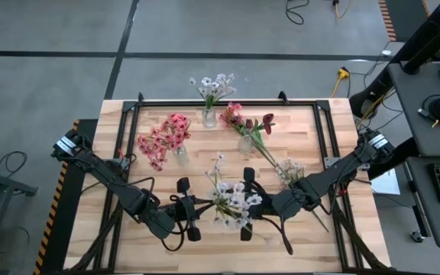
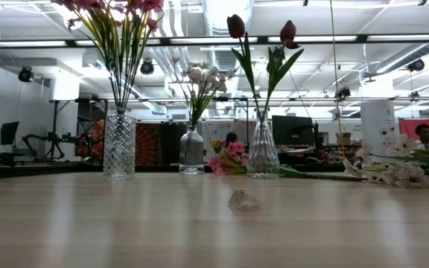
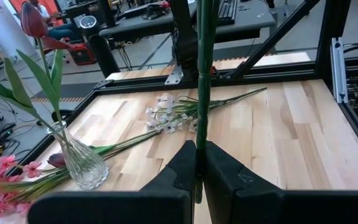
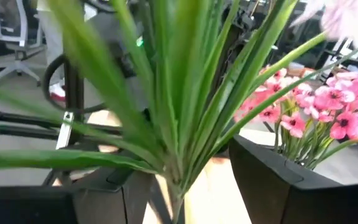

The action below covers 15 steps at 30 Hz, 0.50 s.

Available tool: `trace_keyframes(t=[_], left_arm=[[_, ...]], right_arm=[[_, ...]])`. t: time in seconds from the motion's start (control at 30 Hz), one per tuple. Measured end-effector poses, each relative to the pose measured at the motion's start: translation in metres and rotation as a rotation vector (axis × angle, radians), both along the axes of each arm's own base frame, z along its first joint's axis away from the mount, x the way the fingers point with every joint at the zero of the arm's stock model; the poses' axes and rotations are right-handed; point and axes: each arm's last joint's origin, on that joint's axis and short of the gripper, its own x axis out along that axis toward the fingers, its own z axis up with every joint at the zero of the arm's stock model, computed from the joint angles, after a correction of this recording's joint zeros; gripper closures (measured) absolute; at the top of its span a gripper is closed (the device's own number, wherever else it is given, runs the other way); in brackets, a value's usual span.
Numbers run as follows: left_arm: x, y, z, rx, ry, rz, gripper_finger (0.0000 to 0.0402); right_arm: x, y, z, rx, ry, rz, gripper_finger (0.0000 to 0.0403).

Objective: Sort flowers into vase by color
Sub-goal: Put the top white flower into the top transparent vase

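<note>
A white-blossom flower (image 1: 231, 200) is held up between my two grippers over the table's near middle. My left gripper (image 1: 203, 208) (image 3: 199, 171) is shut on its green stalk (image 3: 201, 74). My right gripper (image 1: 241, 206) (image 4: 197, 186) is open, its fingers on either side of the flower's green leaf tuft (image 4: 179, 93). At the far side stand three glass vases: one with pink blossoms (image 1: 180, 153), one with white blossoms (image 1: 208, 117) and one with dark red blooms (image 1: 244, 143). The low view shows neither gripper. My left gripper pinches the thin green stalk (image 3: 199, 140) between its two shut fingers. The stalk stands upright, across the fingers. The flower is lifted clear of the table. My right gripper has the leaf tuft between its open fingers; whether they touch it, I cannot tell.
A loose white stem (image 1: 289, 169) (image 3: 166, 115) lies on the table to the right of the red vase (image 3: 82, 165). A loose pink stem (image 1: 231, 114) (image 3: 5, 180) lies by that vase's foot. A small fallen blossom (image 2: 243, 199) sits mid-table. A black frame (image 1: 228, 101) rims the table.
</note>
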Motion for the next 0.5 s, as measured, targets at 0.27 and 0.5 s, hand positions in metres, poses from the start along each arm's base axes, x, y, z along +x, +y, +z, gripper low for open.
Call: trace_keyframes(t=[0.27,0.5], left_arm=[[-0.0009,0.0009,-0.0038,-0.001,0.008,0.004,0.04],[-0.0011,0.0013,-0.0049,-0.009,0.007,0.011,0.04]], right_arm=[[0.0037,-0.0079,0.0011,0.002,-0.007,-0.022,0.0256],[0.0003,-0.0094,0.0053,0.005,-0.008,-0.007,0.0341]])
